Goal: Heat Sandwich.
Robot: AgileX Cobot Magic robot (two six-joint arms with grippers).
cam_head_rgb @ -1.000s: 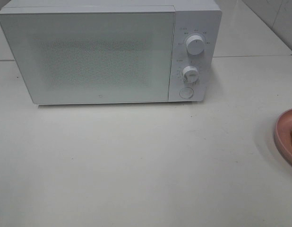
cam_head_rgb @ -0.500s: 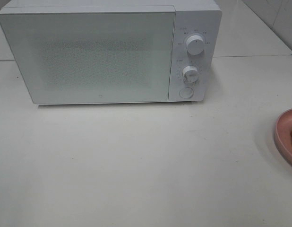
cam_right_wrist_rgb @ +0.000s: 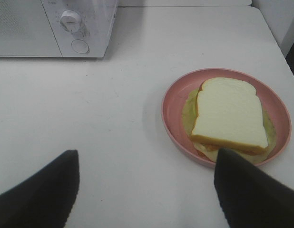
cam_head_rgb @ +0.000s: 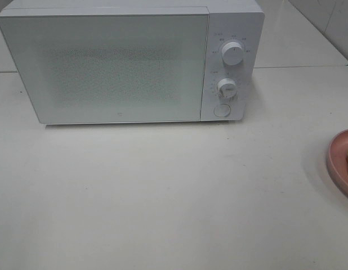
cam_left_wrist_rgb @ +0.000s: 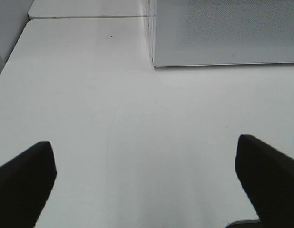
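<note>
The white desk (cam_head_rgb: 163,197) fills all three views. At its far side stands the white microwave (cam_head_rgb: 129,62), door closed, with two dials and a round button on its panel. The pink plate (cam_right_wrist_rgb: 223,116) lies ahead of the right tool (cam_right_wrist_rgb: 147,183), toward its right-hand finger, whose dark tip overlaps the plate's near rim in the wrist view. The sandwich (cam_right_wrist_rgb: 230,116) lies flat on the plate, its rounded top crust pointing away from that tool and its slightly longer axis running the same way. The high view catches only the plate's edge and a sliver of filling; the right wrist view shows the sandwich nearly whole. The right tool's fingers stand apart, holding nothing. The left tool (cam_left_wrist_rgb: 147,178) is spread wide over bare desk, with only the microwave's corner ahead.
</note>
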